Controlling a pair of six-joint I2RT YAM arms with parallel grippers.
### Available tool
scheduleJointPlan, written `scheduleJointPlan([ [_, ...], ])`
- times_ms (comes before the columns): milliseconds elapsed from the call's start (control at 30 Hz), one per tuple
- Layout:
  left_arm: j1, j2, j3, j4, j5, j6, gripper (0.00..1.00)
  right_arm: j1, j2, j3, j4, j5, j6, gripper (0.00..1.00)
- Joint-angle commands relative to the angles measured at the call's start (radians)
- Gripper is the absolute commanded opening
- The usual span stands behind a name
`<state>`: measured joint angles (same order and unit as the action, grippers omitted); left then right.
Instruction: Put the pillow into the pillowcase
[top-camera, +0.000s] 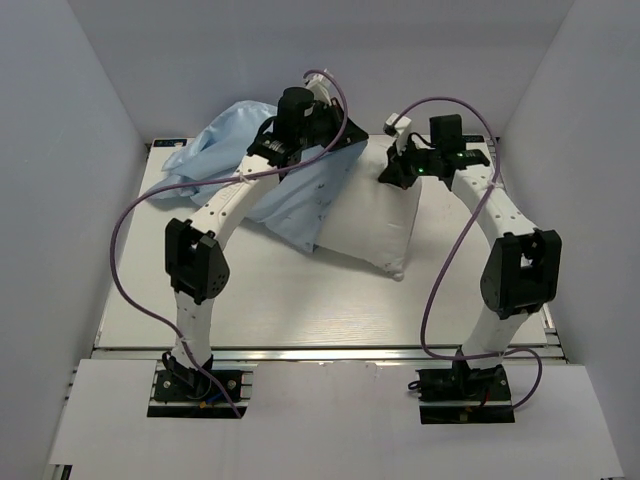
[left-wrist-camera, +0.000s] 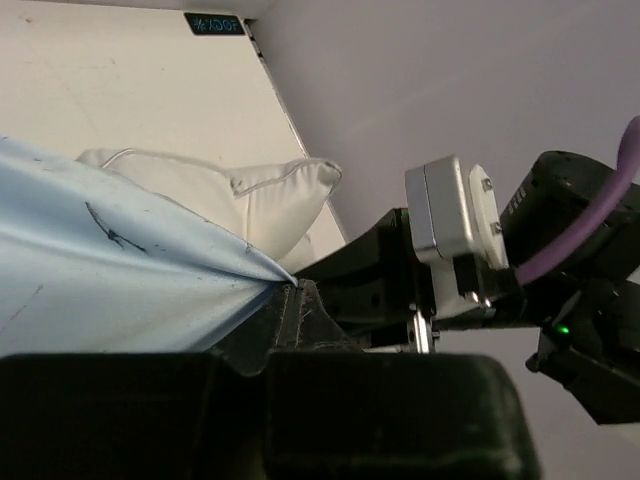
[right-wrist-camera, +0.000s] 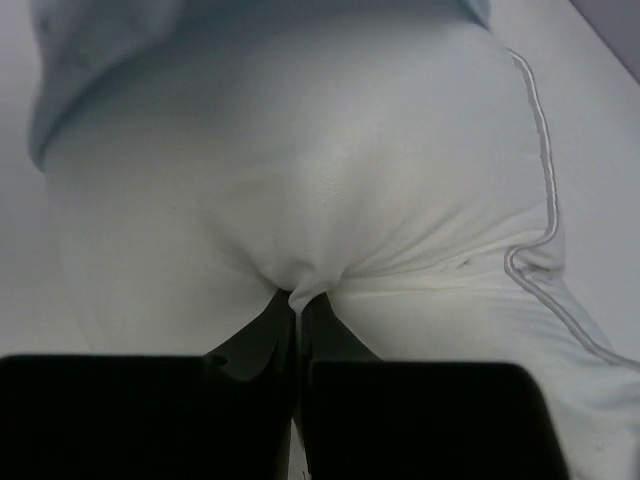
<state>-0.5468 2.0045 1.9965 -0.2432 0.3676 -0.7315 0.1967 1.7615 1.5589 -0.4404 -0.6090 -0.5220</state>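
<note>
left end effector (left-wrist-camera: 288, 300) clamped on the pillowcase (left-wrist-camera: 100, 290) edge, right end effector (right-wrist-camera: 297, 298) pinched shut on a fold of the pillow (right-wrist-camera: 300, 170). lies on the table (top-camera: 300, 310) toward the far side, left end overlapped by the blue cloth. best to lift the opening high while pushing the pillow in leftward. mind the purple cables (top-camera: 117, 235) looping nearby.

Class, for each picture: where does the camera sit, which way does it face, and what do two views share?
Top: above and behind the bases, looking down on the table; both arms show.
Left wrist: on the left gripper, facing along the pillowcase it pinches; its fingers show.
Right wrist: on the right gripper, facing the pillow it pinches; its fingers show.
Shared: all three show pillow and pillowcase.
</note>
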Motion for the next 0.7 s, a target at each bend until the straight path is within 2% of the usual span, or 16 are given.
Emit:
scheduleJointPlan([
  [0, -0.018, 0.003, 0.169, 0.015, 0.111, -0.04, 0.0, 0.11, 0.029, 0.065, -0.032, -0.187, 0.158, 0.0],
  [133, -0.024, 0.065, 0.266, -0.016, 0.131, -0.051, 0.0, 0.156, 0.055, 0.164, 0.104, -0.296, 0.362, 0.0],
  [233, -0.033, 0.062, 0.256, -0.01, 0.134, -0.054, 0.0, 0.158, 0.101, 0.252, 0.207, -0.29, 0.509, 0.0],
  [333, -0.051, 0.048, 0.243, -0.002, 0.129, -0.054, 0.0, 0.159, 0.119, 0.294, 0.276, -0.221, 0.566, 0.0],
  [533, -0.07, 0.005, 0.223, -0.008, 0.084, -0.045, 0.0, 0.135, 0.078, 0.138, 0.404, 0.007, 0.537, 0.0],
  [633, -0.065, -0.042, 0.11, -0.033, 0.027, -0.028, 0.0, 0.109, 0.07, 0.08, 0.358, 0.014, 0.44, 0.0],
  [667, -0.064, -0.052, 0.085, -0.039, 0.011, -0.029, 0.0, 0.09, 0.066, 0.061, 0.336, 0.006, 0.419, 0.03],
])
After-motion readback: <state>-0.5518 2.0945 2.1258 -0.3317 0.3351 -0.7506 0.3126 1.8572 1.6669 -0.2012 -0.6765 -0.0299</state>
